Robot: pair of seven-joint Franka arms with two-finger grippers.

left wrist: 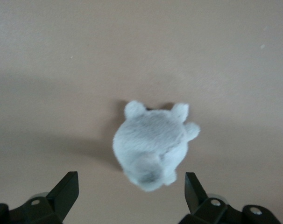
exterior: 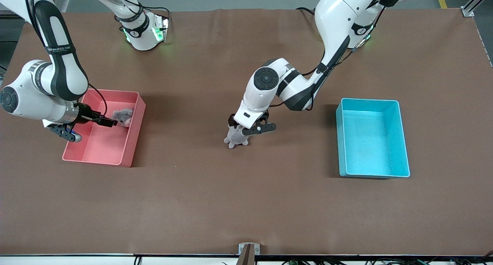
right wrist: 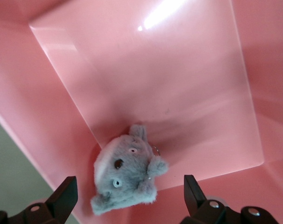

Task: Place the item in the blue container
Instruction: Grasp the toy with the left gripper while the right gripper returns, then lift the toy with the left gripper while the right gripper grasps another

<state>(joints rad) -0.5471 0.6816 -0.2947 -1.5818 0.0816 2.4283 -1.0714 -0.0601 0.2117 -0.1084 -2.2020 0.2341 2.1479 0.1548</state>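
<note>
A grey plush toy [exterior: 235,137] [left wrist: 153,144] rests on the brown table near its middle. My left gripper [exterior: 242,131] [left wrist: 131,181] hangs just over it, open, a finger on each side and neither touching the fur. The light blue container [exterior: 371,141] stands toward the left arm's end of the table, with nothing in it. A second grey plush toy [exterior: 123,116] [right wrist: 127,175] lies inside the pink bin [exterior: 134,141] [right wrist: 179,84], against the wall that faces the middle of the table. My right gripper [exterior: 92,129] [right wrist: 130,187] is open over that bin, above the toy.
Both bins sit on a brown table cover. A small metal bracket [exterior: 248,249] is fixed at the table edge nearest the front camera. The arms' bases stand along the farthest edge.
</note>
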